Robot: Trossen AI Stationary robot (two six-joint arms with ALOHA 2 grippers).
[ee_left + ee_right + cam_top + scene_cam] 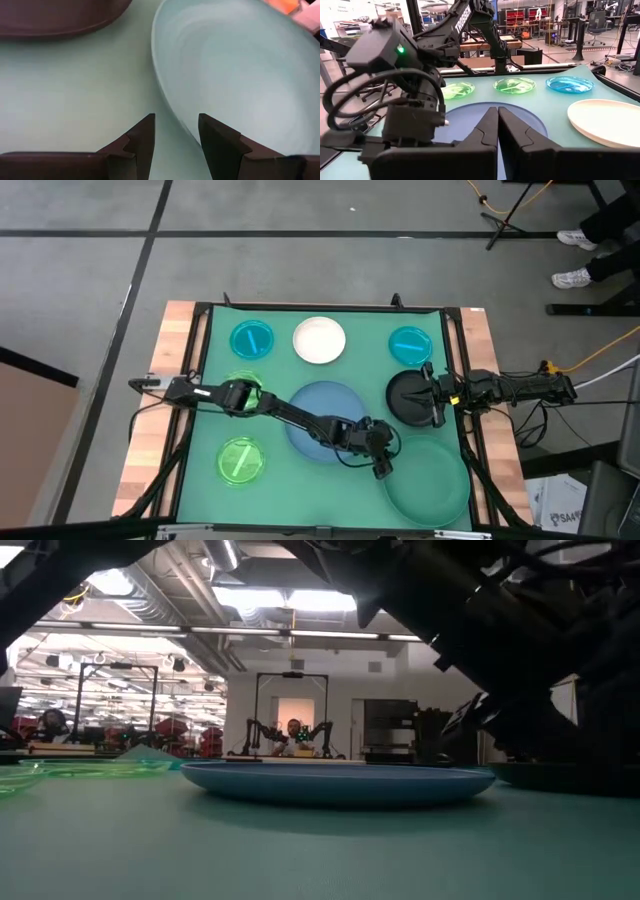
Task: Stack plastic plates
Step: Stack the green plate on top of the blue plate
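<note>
Eight plates lie on the green mat. The large blue plate (pixel 318 415) rests flat at the middle, and the large dark green plate (pixel 432 480) lies near right. The black plate (pixel 403 395), white plate (pixel 319 340), two cyan plates (pixel 251 338) (pixel 410 344) and two lime plates (pixel 240 461) (pixel 247 385) lie around them. My left gripper (pixel 176 135) is open at the dark green plate's left rim (pixel 165 95), one finger outside it and one over its inside. My right gripper (pixel 497 117) is shut, level above the black plate's right part.
The left arm (pixel 410 100) reaches across the blue plate (pixel 525 117) and over one lime plate. Wooden table edges and a black frame (pixel 205 380) border the mat. Bare mat lies between the blue plate and the near edge. A person's feet show beyond the far right corner.
</note>
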